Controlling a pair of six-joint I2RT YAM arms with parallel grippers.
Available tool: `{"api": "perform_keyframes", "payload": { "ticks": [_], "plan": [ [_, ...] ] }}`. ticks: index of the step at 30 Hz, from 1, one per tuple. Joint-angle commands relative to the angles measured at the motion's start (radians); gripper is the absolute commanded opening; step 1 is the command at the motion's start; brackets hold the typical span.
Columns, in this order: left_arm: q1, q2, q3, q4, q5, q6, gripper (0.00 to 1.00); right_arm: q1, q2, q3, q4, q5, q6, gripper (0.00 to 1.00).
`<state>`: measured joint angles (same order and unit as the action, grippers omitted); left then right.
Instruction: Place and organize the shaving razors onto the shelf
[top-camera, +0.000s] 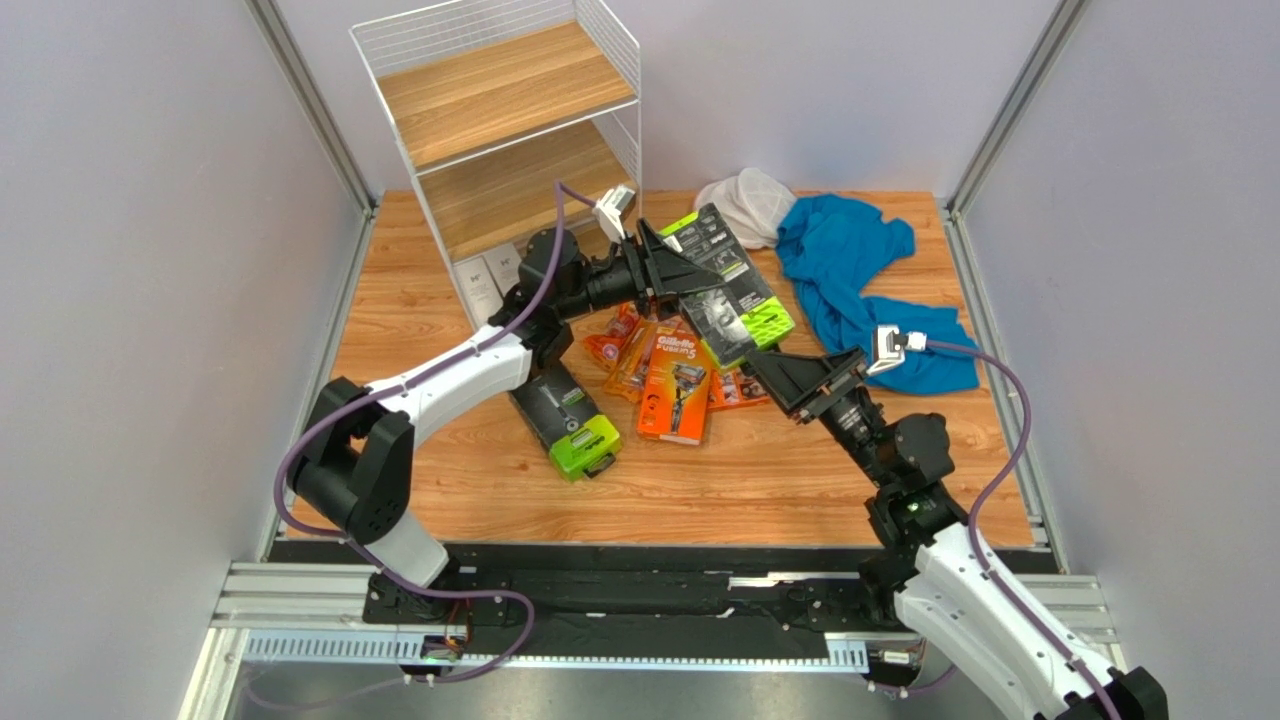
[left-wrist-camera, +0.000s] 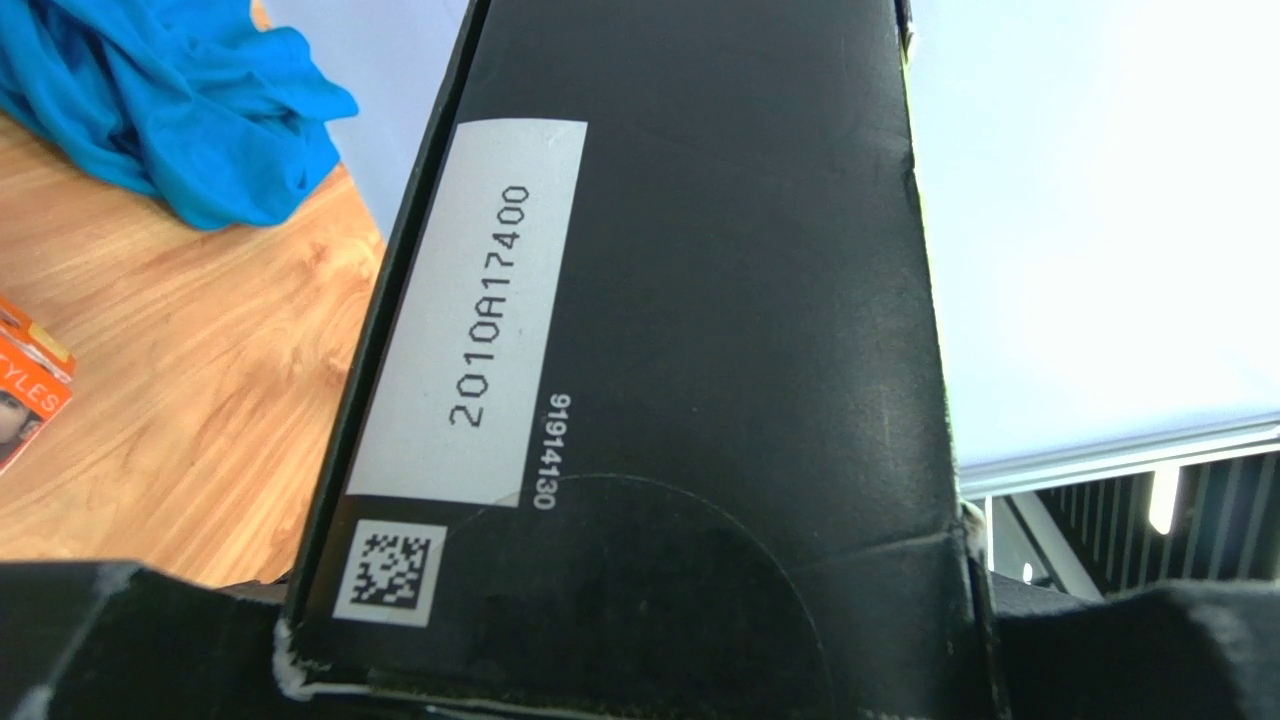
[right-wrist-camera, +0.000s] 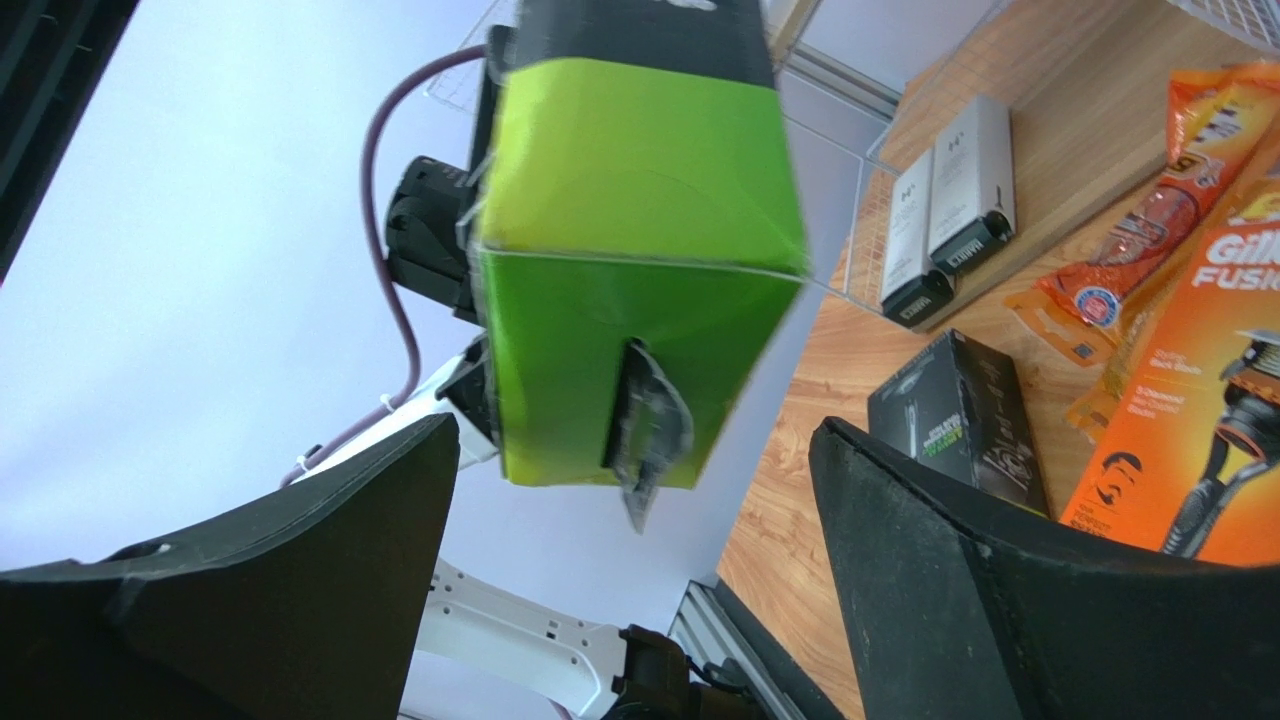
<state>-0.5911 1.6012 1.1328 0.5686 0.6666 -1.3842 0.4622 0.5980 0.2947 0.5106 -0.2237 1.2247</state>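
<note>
Above the middle of the table, just right of the shelf, one black razor pack with a lime-green end hangs clear of the wood, its black end clamped in the left pincer; the left wrist view shows that end wedged between both fingers, with the printed label and code square facing the lens; the right pincer is spread wide at the pack's green end, a finger on either side and neither touching it, as its own wrist view shows; below, five packs lie on the table: a second black pack near the left arm, two overlapping orange Gillette boxes, and two narrow orange blister packs beside them; two slim grey-white boxes stand at the foot of the shelf, and a blue cloth lies crumpled to the right; no razor pack shows on the wooden tiers in sight, so I judge the work barely begun: one pack in the air, five to fetch, and all the arranging left to do.
</note>
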Motion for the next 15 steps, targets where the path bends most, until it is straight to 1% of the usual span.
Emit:
{"api": "perform_keyframes", "payload": {
  "ticks": [1, 5, 10, 15],
  "plan": [
    [-0.001, -0.01, 0.042, 0.096, -0.001, -0.001, 0.02, 0.007, 0.003, 0.057, 0.057, 0.012, -0.031, 0.91],
    [-0.001, -0.009, 0.038, 0.103, -0.005, -0.007, 0.02, 0.007, 0.037, 0.046, 0.112, -0.006, -0.008, 0.88],
    [-0.001, -0.003, 0.055, 0.097, 0.007, -0.004, 0.02, 0.01, 0.045, 0.046, 0.095, 0.01, -0.022, 0.88],
    [-0.004, -0.009, 0.03, 0.103, 0.01, -0.007, 0.02, 0.01, 0.088, 0.04, 0.143, 0.023, -0.01, 0.81]
  ]
}}
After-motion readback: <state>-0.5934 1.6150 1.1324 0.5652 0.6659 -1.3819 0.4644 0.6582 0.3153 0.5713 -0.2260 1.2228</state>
